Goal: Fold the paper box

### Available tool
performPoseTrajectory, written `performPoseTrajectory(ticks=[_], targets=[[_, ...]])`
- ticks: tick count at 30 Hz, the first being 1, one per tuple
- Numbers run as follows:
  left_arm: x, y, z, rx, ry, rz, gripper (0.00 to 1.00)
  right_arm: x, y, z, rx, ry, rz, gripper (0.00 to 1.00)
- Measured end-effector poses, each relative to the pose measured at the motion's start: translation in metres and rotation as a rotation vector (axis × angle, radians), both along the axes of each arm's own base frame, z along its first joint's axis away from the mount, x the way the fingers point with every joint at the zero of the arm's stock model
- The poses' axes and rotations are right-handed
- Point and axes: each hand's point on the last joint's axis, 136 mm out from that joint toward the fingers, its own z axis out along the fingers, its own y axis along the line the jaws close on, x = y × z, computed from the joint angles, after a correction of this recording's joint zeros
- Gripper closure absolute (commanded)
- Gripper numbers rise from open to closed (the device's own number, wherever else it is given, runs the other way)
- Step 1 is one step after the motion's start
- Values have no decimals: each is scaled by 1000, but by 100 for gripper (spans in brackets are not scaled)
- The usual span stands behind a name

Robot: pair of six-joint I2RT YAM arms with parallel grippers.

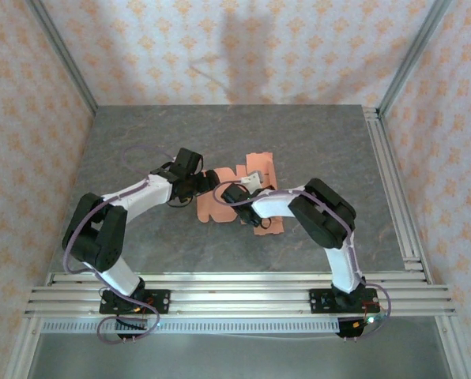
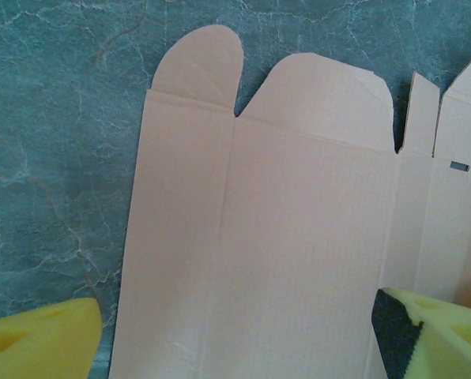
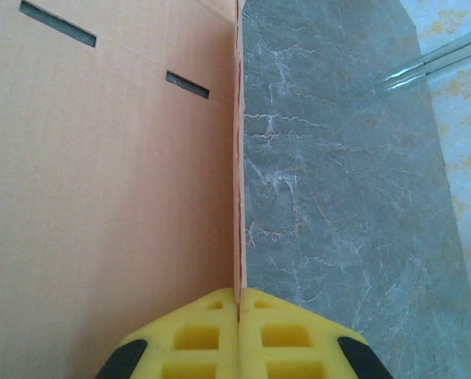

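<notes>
The paper box (image 2: 299, 237) is thin, matt salmon card with a faint fine grain. The fingers (image 2: 38, 343) of the left gripper (image 2: 235, 335) look like matt yellow moulded plastic, and the table (image 2: 46, 158) just ahead of them is smooth, grey, stone-veined, faintly glossy.

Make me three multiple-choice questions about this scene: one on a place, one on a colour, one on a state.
1. The paper box lies: A on the grey table between the arms; B on the front rails; C against the wall.
2. Its card is: A blue; B salmon-orange; C white.
3. The right hand is: A wide open; B shut empty; C shut on the card's edge.
Answers: 1 A, the top view shows it mid-table; 2 B, plain in every view; 3 C, the yellow pads pinch the thin edge.
</notes>
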Motion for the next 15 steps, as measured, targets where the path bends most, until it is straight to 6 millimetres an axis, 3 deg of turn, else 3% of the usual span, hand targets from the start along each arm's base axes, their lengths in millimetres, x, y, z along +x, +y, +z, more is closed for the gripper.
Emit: performPoseTrajectory(ticks=[6, 11, 15], targets=[[-1, 0, -1, 2, 6, -1, 10, -1, -1, 2, -8, 4, -1, 97], [-2, 1, -1, 4, 9, 0, 10, -11, 3, 7, 128, 42, 56, 67], [-2, 1, -1, 3, 10, -1, 10, -10, 13, 28, 345, 65, 117, 39]])
